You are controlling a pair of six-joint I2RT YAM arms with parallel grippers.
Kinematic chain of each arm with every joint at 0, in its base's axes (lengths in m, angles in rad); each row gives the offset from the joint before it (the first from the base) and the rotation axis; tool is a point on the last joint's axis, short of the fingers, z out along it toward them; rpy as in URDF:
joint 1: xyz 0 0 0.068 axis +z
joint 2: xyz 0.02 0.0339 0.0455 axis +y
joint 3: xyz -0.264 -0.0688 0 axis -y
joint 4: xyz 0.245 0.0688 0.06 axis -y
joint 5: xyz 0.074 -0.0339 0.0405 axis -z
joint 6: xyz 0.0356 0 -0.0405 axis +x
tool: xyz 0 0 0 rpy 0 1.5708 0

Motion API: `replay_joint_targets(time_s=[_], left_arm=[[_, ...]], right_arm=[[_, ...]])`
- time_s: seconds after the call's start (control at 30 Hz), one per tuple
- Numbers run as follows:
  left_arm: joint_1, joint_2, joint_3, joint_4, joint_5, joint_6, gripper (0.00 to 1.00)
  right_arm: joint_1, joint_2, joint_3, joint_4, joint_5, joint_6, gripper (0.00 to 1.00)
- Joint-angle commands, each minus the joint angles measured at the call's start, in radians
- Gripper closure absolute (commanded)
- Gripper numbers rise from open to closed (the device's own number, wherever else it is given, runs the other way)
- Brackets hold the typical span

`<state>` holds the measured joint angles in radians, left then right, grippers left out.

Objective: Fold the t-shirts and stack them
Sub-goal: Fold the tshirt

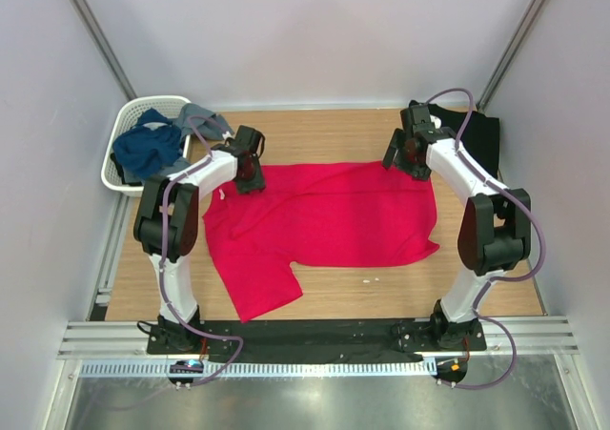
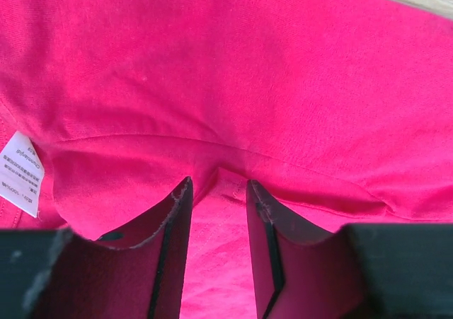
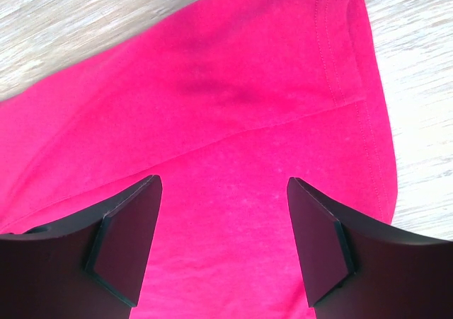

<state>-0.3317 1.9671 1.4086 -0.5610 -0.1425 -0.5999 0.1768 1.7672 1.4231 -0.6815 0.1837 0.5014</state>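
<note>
So the red t-shirt is spread out flat-ish on the wooden tabletop, right between the two arms, with one sleeve hanging down toward the near left side. The black t-shirt is folded flat in the far right corner, behind the right arm.

The left fingers are down at the far left corner of the red shirt. In the wrist view the gap between them is pretty narrow and there's a little pucker of red cloth sitting right at the tips. Honestly I can't tell if they've actually pinched it or are just resting around it. A white care label shows off to the left of them.

The right fingers are spread wide over the far right corner of the red shirt, near its stitched hem (nothing held, just cloth underneath).

Over in the far left corner is a white basket with some blue cloth and grey cloth in it.
</note>
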Motion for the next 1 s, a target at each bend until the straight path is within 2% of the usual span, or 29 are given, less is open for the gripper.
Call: replay_joint_targets(time_s=[0.0, 0.23, 0.67, 0.97], left_arm=[[-0.004, 0.001, 0.018, -0.005, -0.020, -0.012, 0.63], [-0.013, 0.012, 0.006, 0.016, -0.012, -0.017, 0.67], [-0.017, -0.037, -0.016, 0.023, 0.008, -0.032, 0.99], [-0.052, -0.161, -0.085, 0.013, 0.011, -0.078, 0.99]], right_arm=[[0.001, -0.041, 0.025, -0.006, 0.003, 0.011, 0.23], [0.003, -0.060, 0.013, -0.010, 0.016, 0.012, 0.22], [0.001, -0.071, -0.001, -0.010, 0.005, 0.011, 0.23], [0.003, -0.064, -0.038, -0.009, 0.007, 0.019, 0.22]])
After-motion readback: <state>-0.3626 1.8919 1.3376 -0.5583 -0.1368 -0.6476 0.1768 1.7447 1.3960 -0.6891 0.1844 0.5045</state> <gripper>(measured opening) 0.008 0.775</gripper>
